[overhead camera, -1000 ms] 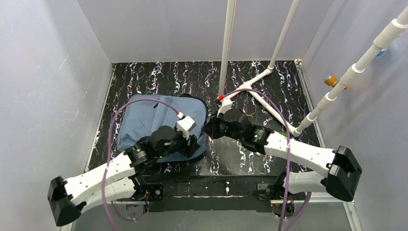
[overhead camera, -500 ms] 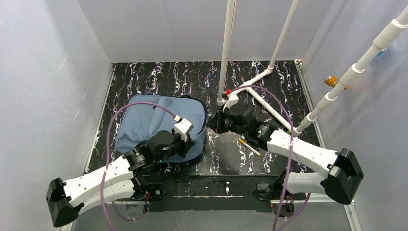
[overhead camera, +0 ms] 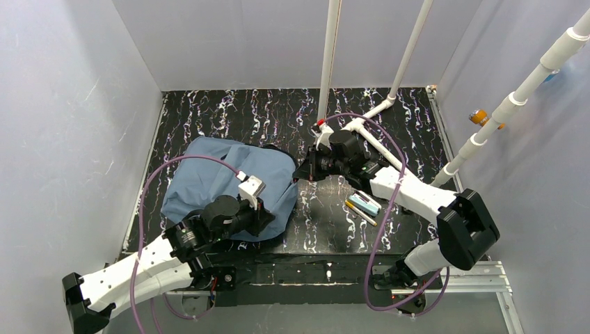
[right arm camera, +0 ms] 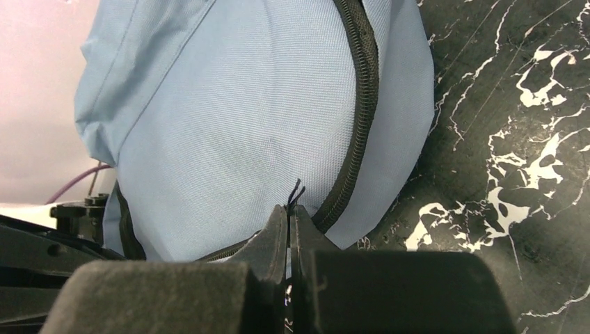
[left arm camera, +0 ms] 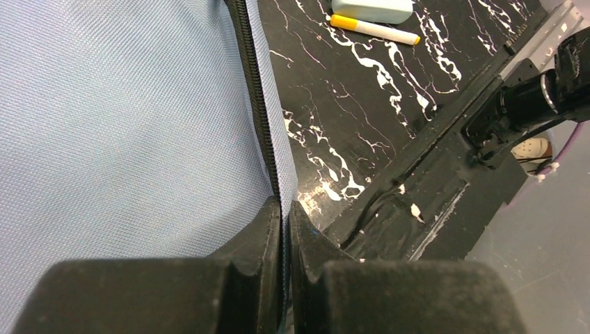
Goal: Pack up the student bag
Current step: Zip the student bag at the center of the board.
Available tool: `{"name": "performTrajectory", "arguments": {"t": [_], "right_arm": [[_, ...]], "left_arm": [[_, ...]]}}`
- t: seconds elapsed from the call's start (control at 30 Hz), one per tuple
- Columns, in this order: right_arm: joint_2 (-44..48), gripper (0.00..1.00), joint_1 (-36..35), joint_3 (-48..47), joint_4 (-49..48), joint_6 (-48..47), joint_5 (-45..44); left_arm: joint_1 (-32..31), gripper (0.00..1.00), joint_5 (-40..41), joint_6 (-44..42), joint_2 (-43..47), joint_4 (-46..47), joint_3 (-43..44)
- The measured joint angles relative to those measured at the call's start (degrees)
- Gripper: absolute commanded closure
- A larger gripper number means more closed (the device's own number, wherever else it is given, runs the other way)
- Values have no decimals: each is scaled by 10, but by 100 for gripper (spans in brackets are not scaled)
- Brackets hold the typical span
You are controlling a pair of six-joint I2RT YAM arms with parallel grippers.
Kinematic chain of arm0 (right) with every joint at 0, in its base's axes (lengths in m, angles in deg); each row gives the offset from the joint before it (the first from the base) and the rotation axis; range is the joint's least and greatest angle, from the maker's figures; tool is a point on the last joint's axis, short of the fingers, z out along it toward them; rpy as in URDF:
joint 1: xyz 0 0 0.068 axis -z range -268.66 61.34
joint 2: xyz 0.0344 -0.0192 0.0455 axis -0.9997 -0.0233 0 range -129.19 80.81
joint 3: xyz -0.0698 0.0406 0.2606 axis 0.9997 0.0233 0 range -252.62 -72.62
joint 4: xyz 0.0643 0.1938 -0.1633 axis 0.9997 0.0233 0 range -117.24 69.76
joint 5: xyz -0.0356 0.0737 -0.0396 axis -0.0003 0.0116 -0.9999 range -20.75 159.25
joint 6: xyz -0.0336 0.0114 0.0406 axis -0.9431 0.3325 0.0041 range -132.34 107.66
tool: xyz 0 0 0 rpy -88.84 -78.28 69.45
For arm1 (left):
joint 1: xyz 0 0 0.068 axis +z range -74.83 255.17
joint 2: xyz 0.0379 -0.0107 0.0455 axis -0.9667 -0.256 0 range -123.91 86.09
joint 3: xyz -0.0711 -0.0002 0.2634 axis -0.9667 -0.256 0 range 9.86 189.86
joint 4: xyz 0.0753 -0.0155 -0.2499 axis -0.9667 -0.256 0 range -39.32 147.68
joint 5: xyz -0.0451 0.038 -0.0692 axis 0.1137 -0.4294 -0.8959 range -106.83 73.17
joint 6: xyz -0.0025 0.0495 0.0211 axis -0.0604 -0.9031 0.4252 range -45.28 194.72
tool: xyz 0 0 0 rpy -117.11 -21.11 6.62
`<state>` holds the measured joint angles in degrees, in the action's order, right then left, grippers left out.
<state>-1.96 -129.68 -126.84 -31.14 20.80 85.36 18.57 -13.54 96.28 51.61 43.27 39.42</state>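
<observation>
The slate-blue student bag (overhead camera: 212, 184) lies flat on the left half of the table. My left gripper (overhead camera: 268, 214) is at its near right corner, and the left wrist view shows the gripper (left arm camera: 285, 209) shut on the bag's (left arm camera: 125, 118) edge, right along the dark zipper line (left arm camera: 254, 90). At the bag's right edge, my right gripper (overhead camera: 300, 174) is shut too. In the right wrist view this gripper (right arm camera: 289, 212) pinches a thin dark zipper pull cord (right arm camera: 295, 191) beside the curved zipper (right arm camera: 362, 104) on the bag (right arm camera: 229, 104).
A yellow pen (overhead camera: 360, 212) and a pale teal block (overhead camera: 364, 204) lie on the black marbled table right of the bag, also seen as pen (left arm camera: 376, 30) and block (left arm camera: 372, 8). White pipes (overhead camera: 379, 142) stand at the back right. Grey walls enclose the table.
My left gripper closed on the bag's edge and drew back toward the near left. The right arm swung farther back with the pull cord, uncovering the pen and the teal block.
</observation>
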Motion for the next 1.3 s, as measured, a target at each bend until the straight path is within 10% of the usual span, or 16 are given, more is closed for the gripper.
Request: {"name": "performTrajectory", "arguments": {"t": [0.1,0.3,0.63,0.87,1.17,1.3], "right_arm": [[5,99,0,-1,12,-22,2],[59,99,17,-17,69,-70,-54],[134,99,-35,29,59,-44,-136],[146,99,-35,48,57,-45,-144],[145,99,-35,58,48,-49,-136],[145,99,-35,58,48,-51,-132]], "left_arm": [[0,94,-7,14,2,-4,0],[-19,43,-37,12,9,-45,10],[-30,50,103,50,-194,-74,155],[-28,3,269,261,-141,-223,184],[-18,2,392,522,-73,-513,279],[80,2,359,524,-105,-526,261]]}}
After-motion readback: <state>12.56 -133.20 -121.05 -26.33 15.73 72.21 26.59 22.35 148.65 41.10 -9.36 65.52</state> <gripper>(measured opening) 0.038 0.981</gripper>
